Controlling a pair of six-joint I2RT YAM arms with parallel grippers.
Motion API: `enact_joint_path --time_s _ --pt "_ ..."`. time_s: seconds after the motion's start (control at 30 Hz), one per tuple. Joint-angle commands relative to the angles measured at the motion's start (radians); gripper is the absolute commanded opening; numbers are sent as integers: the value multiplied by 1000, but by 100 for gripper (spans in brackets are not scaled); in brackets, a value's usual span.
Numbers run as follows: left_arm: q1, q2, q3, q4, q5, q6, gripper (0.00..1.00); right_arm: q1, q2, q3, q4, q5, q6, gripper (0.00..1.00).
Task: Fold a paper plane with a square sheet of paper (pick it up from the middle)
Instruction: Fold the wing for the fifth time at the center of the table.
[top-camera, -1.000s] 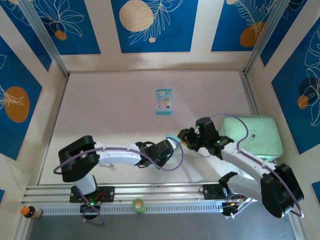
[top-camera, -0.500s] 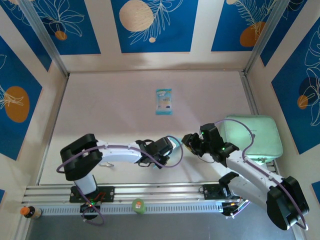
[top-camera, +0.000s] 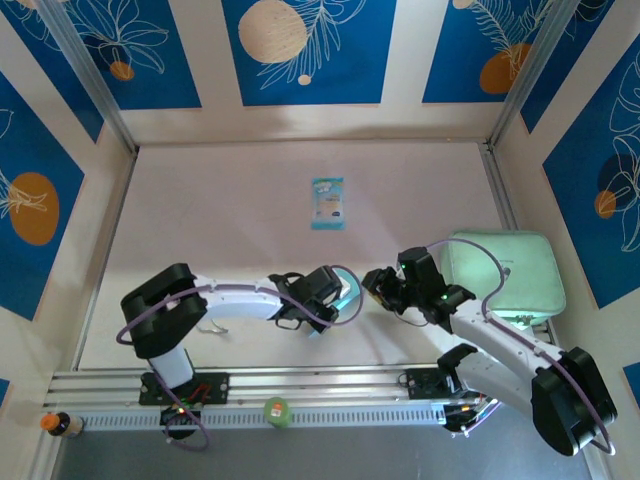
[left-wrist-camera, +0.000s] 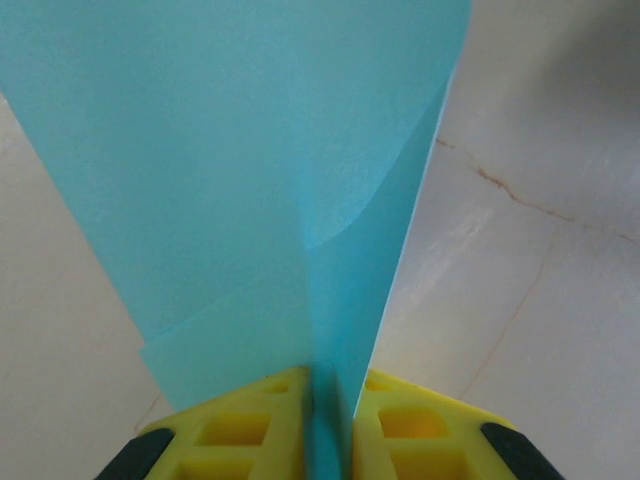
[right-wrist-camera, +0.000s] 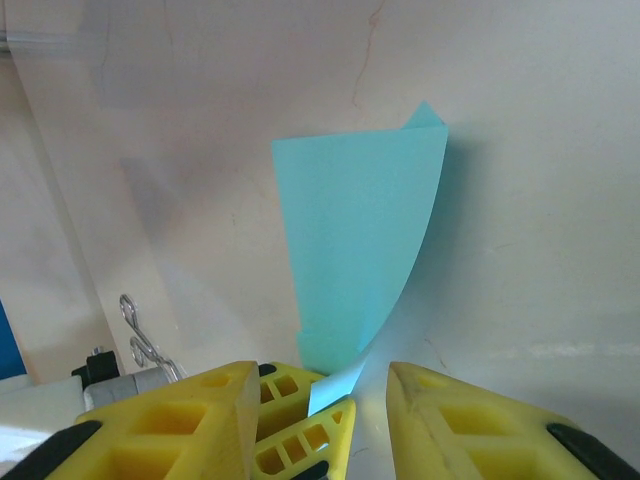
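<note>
Cyan paper sheet bent double, pinched in left hand.

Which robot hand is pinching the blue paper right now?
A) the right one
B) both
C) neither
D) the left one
D: the left wrist view shows the left gripper clamped shut on the blue paper, while the right gripper stands open, gripping nothing.

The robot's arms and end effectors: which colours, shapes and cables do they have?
Both the left arm and the right arm have white links, bulky black joints and looping purple cables. The left end effector and the right end effector have yellow fingers with moulded pockets, black at the base.
</note>
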Motion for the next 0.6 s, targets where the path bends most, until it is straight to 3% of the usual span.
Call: enact_joint_path --time_s 0.0,0.33,0.57 --pt "22 21 -27 21 83 -21 16 16 11 -23 16 -1 -22 38" --pt "111 54 -70 115 280 -64 10 125 42 -30 59 124 -143 33" --pt "166 68 -110 183 373 -104 10 126 79 -53 177 49 -150 18"
